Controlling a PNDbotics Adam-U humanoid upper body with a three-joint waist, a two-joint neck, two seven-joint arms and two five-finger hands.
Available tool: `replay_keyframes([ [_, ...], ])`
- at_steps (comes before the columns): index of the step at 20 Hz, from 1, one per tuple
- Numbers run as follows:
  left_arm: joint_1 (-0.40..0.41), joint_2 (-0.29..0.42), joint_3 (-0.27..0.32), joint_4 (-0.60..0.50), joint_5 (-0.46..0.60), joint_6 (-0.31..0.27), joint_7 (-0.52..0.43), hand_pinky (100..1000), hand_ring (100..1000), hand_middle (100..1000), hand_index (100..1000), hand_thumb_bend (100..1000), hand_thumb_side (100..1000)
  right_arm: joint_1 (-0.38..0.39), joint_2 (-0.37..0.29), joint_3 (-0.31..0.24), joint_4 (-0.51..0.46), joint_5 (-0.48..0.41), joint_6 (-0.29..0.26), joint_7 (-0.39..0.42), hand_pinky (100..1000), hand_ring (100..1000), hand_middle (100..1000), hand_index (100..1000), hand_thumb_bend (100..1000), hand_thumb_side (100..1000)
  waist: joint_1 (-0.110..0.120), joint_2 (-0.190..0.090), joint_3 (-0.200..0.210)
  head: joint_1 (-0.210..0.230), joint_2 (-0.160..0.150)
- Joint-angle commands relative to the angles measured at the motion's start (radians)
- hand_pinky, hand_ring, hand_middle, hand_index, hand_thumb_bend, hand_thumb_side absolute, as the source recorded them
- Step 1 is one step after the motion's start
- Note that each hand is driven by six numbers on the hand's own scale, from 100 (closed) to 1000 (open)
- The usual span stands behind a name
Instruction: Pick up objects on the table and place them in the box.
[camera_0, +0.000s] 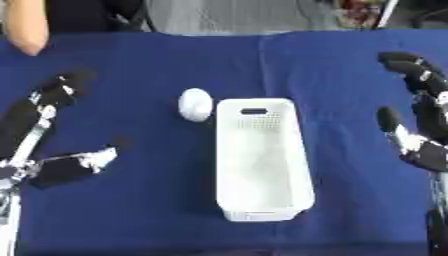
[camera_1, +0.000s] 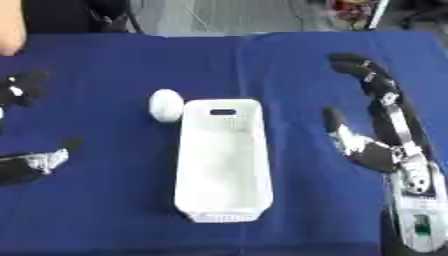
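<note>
Lying just beside the far left corner of the white box (camera_0: 262, 160), a white egg-shaped object (camera_0: 195, 104) is seen on the blue tablecloth (camera_0: 140, 210). Both the left hand (camera_0: 52, 130) and right hand (camera_1: 376, 125) are held open, well apart from it, grasping nothing.

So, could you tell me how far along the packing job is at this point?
Nothing looks packed yet: the white box appears empty. Nothing is in hand; the left hand and right hand are open at the sides. The white egg-shaped object beside the box's left far corner remains to be placed.
</note>
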Motion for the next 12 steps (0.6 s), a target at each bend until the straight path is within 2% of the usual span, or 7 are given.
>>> replay_keyframes([
  [1,-0.011,0.014,0.002,-0.017,0.003,-0.001,-0.001,695,721,898,967,931,457,-0.005,0.001,-0.002,-0.014,0.0,-0.002,0.001,1000,901,844,846,302,500,0.003,-0.011,-0.001,-0.01,-0.009],
  [8,-0.01,0.015,0.002,-0.017,0.003,0.0,-0.003,696,722,899,968,932,464,-0.004,0.002,-0.002,-0.014,-0.001,-0.001,0.001,1000,900,844,846,298,502,0.003,-0.011,-0.001,-0.01,-0.009],
  [12,0.008,0.081,-0.024,-0.017,0.047,-0.022,-0.009,695,721,900,968,929,490,-0.001,0.001,0.0,-0.012,-0.002,-0.001,0.004,1000,899,844,847,296,504,0.008,-0.012,-0.005,-0.007,-0.007],
])
